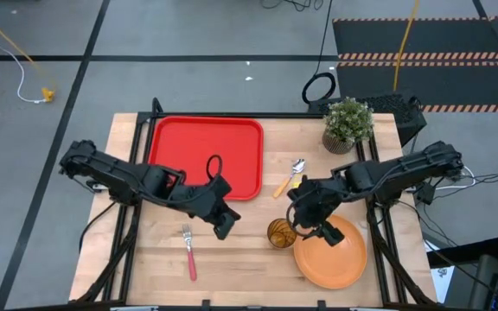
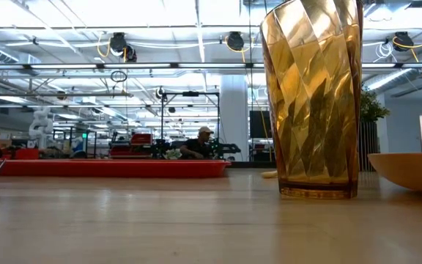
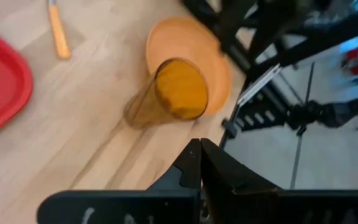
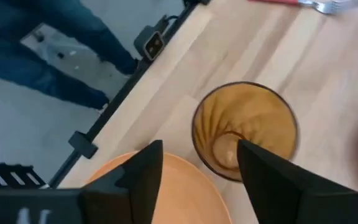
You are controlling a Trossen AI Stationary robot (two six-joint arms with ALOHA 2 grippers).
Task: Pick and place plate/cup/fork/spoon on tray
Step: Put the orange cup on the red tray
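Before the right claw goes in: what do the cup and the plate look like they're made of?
The cup looks like translucent amber plastic or glass; its faceted wall shows light through, and I can't tell which. The plate looks like matte orange plastic, plain and even in colour, without glare. The right claw, open, hovers over the cup.

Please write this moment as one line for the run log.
tray: empty | cup: upright on table beside plate | right tool: open above cup | left tool: shut, near fork
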